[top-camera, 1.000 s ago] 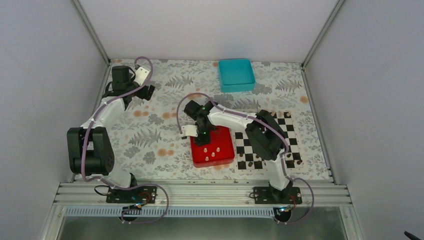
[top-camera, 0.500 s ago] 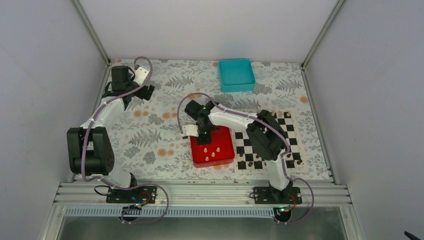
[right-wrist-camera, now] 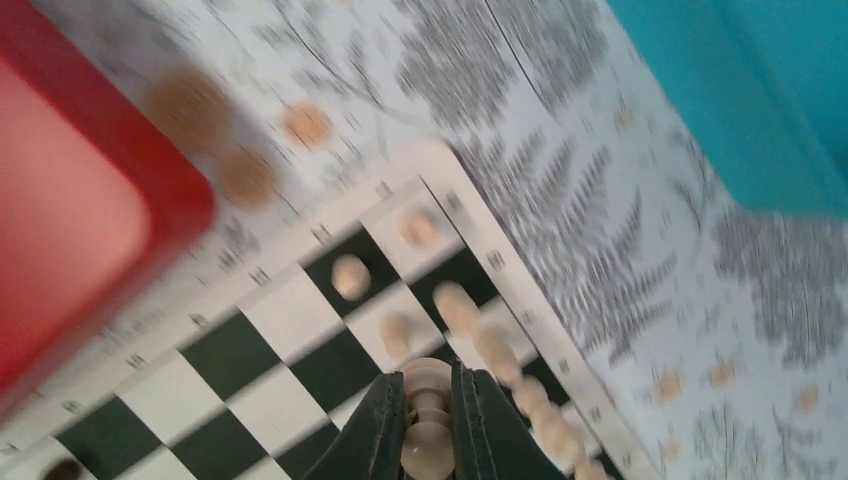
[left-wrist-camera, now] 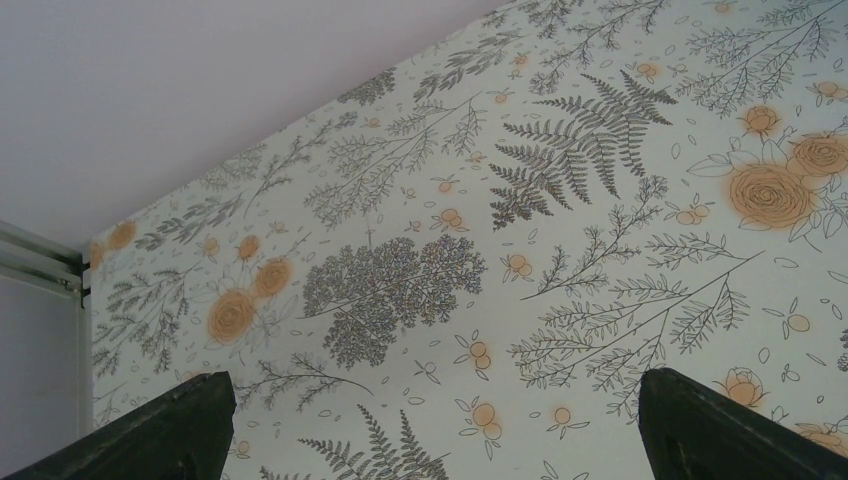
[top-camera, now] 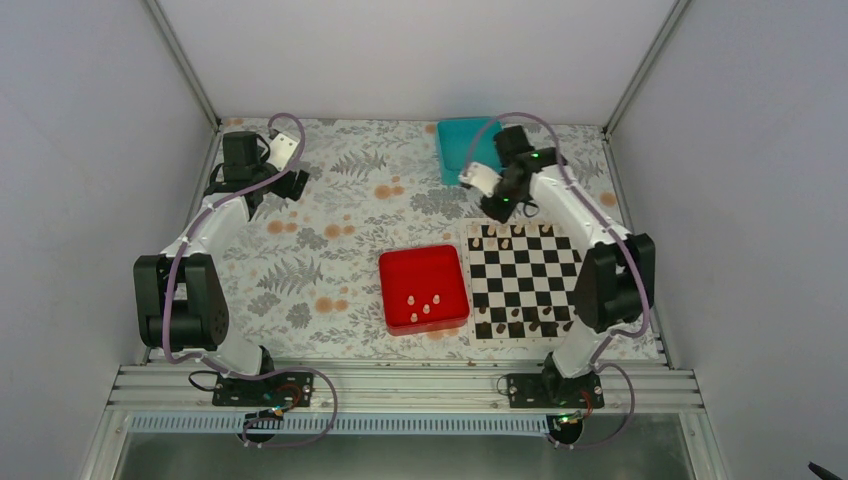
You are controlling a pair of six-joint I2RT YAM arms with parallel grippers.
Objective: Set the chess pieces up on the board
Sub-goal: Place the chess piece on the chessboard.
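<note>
Right gripper (right-wrist-camera: pixel 428 432) clamps one pale piece (right-wrist-camera: pixel 428 378) over the board (top-camera: pixel 527 285).
Red tray (top-camera: pixel 423 270), 9 o'clock of the board, holds four chess pieces (top-camera: pixel 427 309); more line the board's 12 o'clock edge, dark pieces (top-camera: pixel 500 326) its 6 o'clock edge; teal tray (top-camera: pixel 462 150) sits at 11 o'clock. Left gripper (left-wrist-camera: pixel 430 430) hangs wide open, gripping nothing, over the floral table (left-wrist-camera: pixel 560 200); right arm (top-camera: pixel 565 195) reaches to the board's 11 o'clock corner.

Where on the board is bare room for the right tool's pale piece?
The board is bare across its middle rows, between the pale pieces at its far left corner and the dark pieces along its near edge. Crowded: that far corner, by the right tool.
</note>
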